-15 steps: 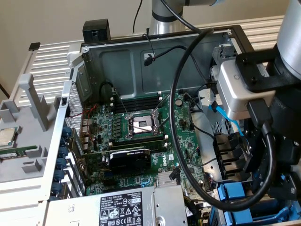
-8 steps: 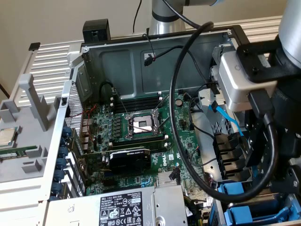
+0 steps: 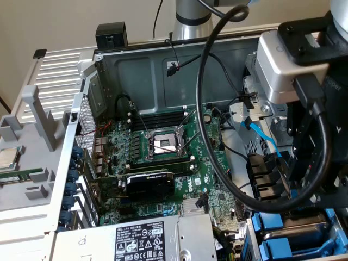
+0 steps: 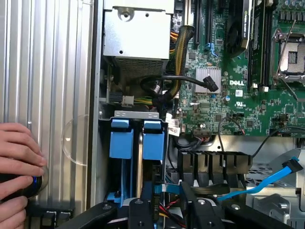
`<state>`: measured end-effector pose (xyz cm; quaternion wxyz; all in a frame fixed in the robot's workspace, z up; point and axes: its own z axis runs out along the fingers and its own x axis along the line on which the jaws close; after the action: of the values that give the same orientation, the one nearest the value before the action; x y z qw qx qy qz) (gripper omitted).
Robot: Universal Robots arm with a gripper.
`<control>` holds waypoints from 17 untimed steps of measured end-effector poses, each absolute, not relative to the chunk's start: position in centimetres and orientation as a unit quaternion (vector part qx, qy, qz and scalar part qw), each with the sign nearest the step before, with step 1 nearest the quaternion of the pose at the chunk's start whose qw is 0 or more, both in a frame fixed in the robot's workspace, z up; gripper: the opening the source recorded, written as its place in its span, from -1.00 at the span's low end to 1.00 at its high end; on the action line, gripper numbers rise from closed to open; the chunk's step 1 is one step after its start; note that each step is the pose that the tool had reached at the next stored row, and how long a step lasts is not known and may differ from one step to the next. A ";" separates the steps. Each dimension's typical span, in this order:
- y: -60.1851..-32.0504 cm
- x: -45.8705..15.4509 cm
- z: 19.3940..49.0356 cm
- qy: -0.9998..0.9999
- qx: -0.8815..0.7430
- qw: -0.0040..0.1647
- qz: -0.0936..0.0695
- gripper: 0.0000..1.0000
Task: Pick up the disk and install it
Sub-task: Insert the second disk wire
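In the drive bay (image 4: 136, 114) beside the board (image 4: 238, 95): disk (image 4: 153, 140) sits edge-on, gripper (image 4: 167, 212) close by, jaws apart and empty
Likely dense, stiff, smooth metal, shock-sensitive, so best held by the blue frame's sides; only the blue frame end is visible, label hidden

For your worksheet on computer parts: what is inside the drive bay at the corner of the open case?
Two blue plastic frames stand side by side in the metal bay. Whatever sits deeper between them is covered by the frames and the tool.
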<state>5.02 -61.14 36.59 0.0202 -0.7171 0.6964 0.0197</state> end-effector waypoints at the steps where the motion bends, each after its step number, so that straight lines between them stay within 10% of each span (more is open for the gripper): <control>1: -61.1 5.0 36.6 0.696 -0.717 0.020 0.020 -0.26; 17: -61.1 5.0 36.7 0.696 -0.717 0.020 0.020 -0.44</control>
<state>5.02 -61.14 36.71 0.0202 -0.7171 0.6964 0.0196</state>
